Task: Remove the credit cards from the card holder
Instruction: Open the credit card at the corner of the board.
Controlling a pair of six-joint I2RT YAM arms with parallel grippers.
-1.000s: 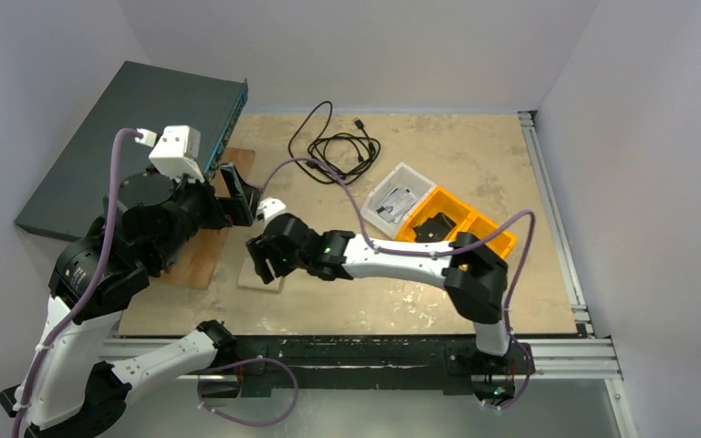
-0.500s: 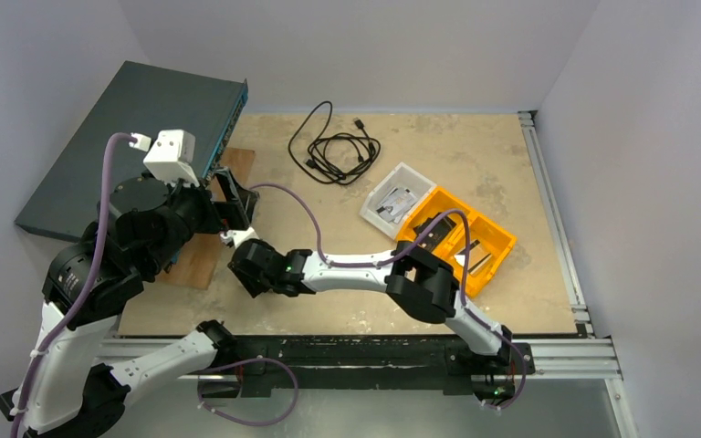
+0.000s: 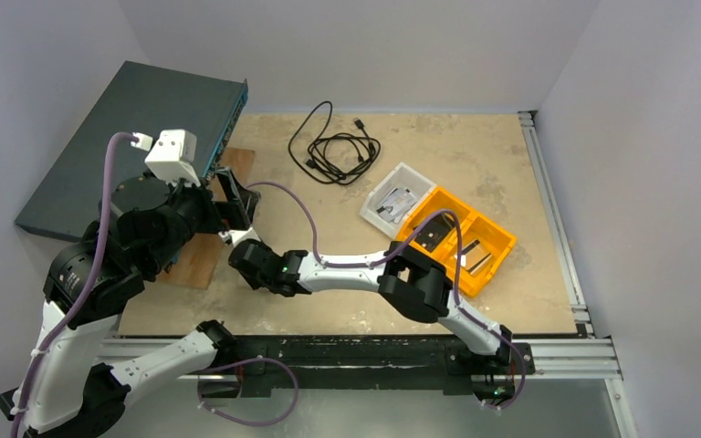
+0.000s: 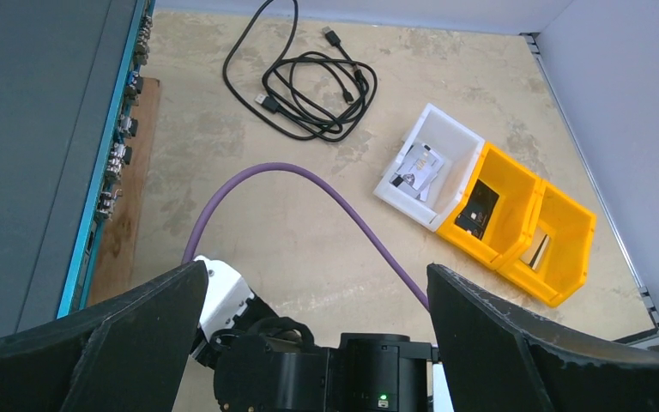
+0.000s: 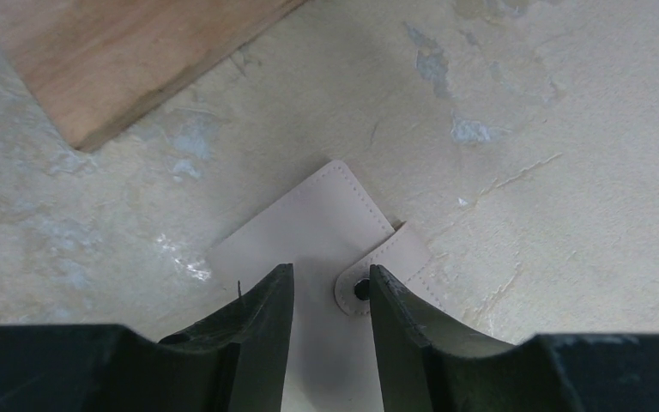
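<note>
On table: one card holder | right jaws half-closed over it, grip unclear | left jaws wide, empty

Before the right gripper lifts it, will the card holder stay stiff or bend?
The card holder looks thin, stitched and flat, so it probably flexes. Its snap tab appears fastened, so it likely stays folded.

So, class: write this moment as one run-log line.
right end effector: jaws part-open over card holder | card holder: flat on table, closed | left end effector: wide open, empty
</note>
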